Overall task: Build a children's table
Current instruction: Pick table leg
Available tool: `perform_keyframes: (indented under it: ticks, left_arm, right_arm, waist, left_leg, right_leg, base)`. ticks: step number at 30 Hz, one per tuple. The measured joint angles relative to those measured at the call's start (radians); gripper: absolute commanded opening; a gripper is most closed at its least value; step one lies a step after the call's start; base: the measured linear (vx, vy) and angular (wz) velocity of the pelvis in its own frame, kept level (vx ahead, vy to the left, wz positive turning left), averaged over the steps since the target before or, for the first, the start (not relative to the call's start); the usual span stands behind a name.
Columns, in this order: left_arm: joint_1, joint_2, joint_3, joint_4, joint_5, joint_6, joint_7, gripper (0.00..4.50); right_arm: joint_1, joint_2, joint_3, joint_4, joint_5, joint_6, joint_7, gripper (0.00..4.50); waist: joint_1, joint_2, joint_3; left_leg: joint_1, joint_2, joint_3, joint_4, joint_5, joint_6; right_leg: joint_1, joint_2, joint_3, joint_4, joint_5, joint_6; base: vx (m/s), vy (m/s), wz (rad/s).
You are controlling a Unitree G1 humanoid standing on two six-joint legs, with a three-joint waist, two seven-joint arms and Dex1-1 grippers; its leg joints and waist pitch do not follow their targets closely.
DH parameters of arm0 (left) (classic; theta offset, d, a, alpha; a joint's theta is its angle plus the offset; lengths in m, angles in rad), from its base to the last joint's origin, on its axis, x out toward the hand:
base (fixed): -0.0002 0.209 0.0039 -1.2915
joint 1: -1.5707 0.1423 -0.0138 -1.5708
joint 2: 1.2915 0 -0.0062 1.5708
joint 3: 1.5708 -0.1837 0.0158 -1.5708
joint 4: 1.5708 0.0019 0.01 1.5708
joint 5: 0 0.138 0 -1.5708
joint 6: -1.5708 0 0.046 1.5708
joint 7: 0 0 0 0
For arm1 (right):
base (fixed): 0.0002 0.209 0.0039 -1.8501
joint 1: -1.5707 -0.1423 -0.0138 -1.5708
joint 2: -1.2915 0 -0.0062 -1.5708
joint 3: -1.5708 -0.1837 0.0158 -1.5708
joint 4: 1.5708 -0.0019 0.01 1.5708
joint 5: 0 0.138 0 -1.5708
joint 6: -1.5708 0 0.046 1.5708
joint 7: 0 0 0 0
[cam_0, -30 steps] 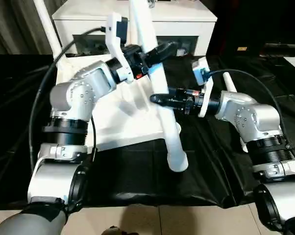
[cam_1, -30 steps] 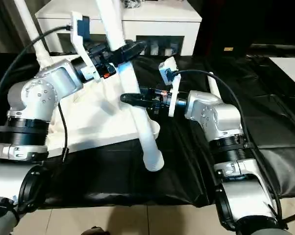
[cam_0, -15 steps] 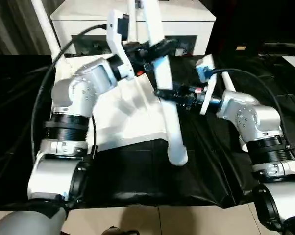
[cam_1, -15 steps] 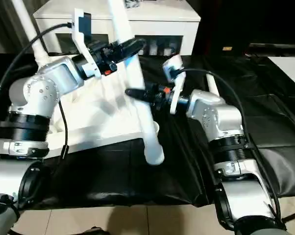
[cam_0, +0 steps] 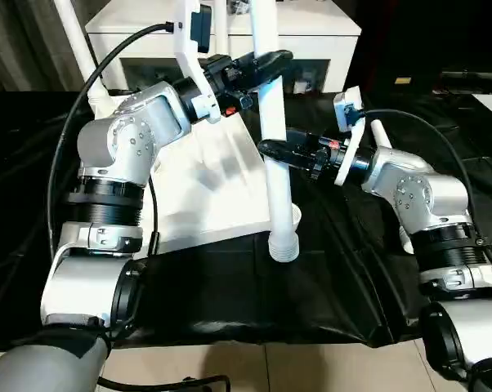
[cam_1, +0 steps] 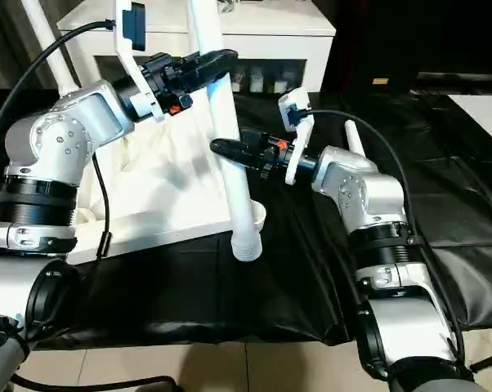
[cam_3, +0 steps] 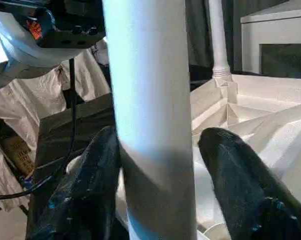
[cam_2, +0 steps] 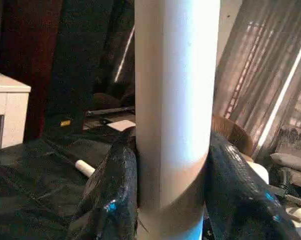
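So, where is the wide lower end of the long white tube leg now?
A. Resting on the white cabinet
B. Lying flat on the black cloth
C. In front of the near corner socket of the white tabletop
C: the long white tube leg stands nearly upright, its wide end in front of the near corner socket of the white tabletop.

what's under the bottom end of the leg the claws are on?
The leg hangs nearly upright; its ribbed end hangs over the black sheet in front of the tabletop corner socket. The leg hides most of the socket, but its end isn't seated in it.
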Motion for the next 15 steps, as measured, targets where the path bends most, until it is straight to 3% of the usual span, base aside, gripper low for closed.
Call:
perform_keyframes:
  ticks: [8,14,15]
  left_arm:
    - [0.0,0.001,-0.004,0.0,0.002,-0.003,-0.008,1.51]
    - [0.007,0.004,-0.025,-0.007,0.026,-0.054,-0.031,1.51]
    - [0.01,0.004,-0.029,-0.011,0.03,-0.063,-0.034,2.06]
  right_arm:
    - [0.0,0.0,0.007,0.0,-0.002,-0.005,0.018,1.71]
    - [-0.006,0.0,0.011,-0.001,-0.008,-0.005,0.02,1.58]
    - [-0.01,0.001,0.013,0.0,-0.012,-0.006,0.02,1.58]
  waist:
    - [0.0,0.0,0.0]
    - [0.0,0.0,0.0]
    - [0.0,0.0,0.0]
  left_leg:
    - [0.0,0.0,0.0,0.0,0.0,0.0]
    - [0.0,0.0,0.0,0.0,0.0,0.0]
    - [0.0,0.0,0.0,0.0,0.0,0.0]
  right_leg:
    - [0.0,0.0,0.0,0.0,0.0,0.0]
    - [0.0,0.0,0.0,0.0,0.0,0.0]
    - [0.0,0.0,0.0,0.0,0.0,0.0]
  base:
    - [0.0,0.0,0.0]
    - [0.0,0.0,0.0]
    - [0.0,0.0,0.0]
